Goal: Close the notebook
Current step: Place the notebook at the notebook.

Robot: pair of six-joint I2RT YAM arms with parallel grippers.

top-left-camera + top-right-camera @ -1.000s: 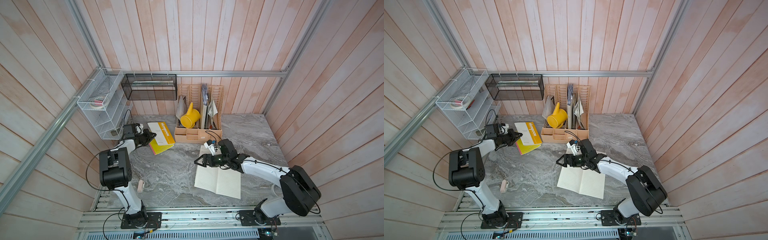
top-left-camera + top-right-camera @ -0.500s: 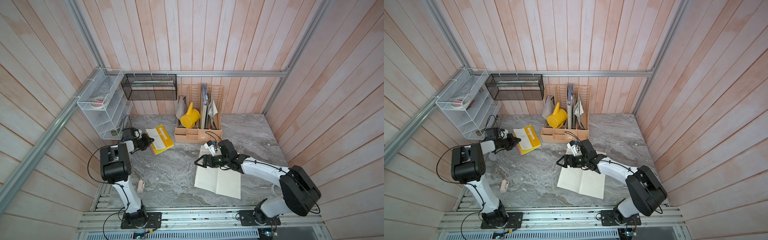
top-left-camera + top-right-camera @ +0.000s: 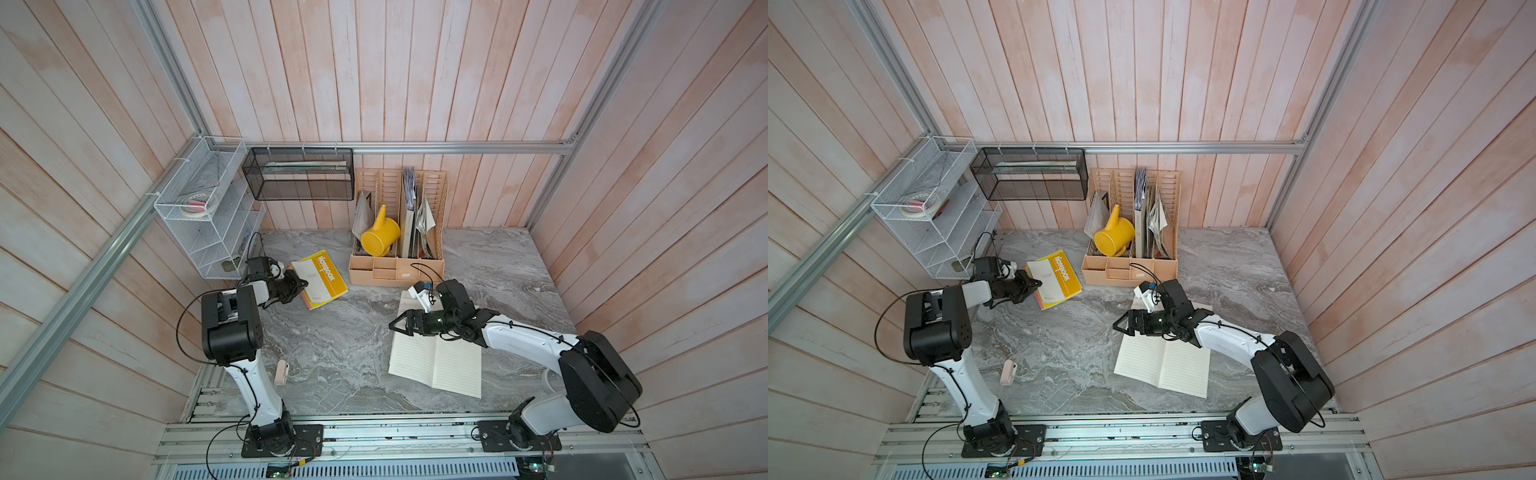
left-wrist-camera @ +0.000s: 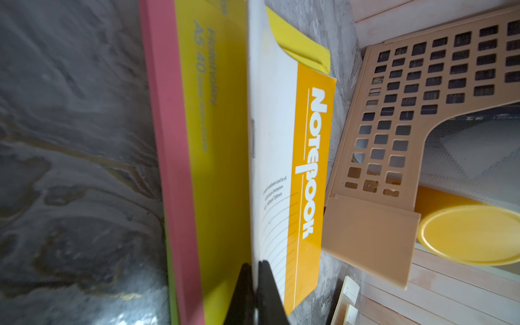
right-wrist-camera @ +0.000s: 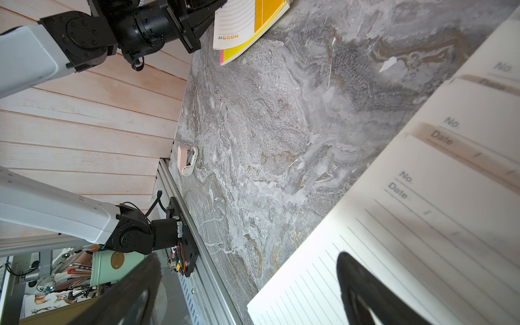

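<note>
A yellow notebook [image 3: 322, 276] [image 3: 1057, 276] lies at the back left of the marble table. Its white and orange cover [image 4: 281, 140] stands slightly lifted off the yellow sheet under it. My left gripper [image 3: 303, 284] [image 3: 1038, 284] [image 4: 254, 270] is shut on that cover's edge. A second notebook [image 3: 436, 361] [image 3: 1163, 361] [image 5: 422, 225] lies open with lined pages up at the front right. My right gripper [image 3: 397, 326] [image 3: 1121, 326] [image 5: 249, 257] hovers open over its far left corner, holding nothing.
A tan desk organiser [image 3: 397, 270] with a yellow watering can [image 3: 380, 237] stands against the back wall, close to the yellow notebook. A white wire shelf [image 3: 208, 216] and a black mesh basket [image 3: 299, 178] hang at the back left. A small pink object [image 3: 281, 372] lies near the front left edge.
My left gripper has swung the yellow notebook's cover down and slightly to the left, so it now lies lower over the book. The right arm and the open lined notebook have not moved.
</note>
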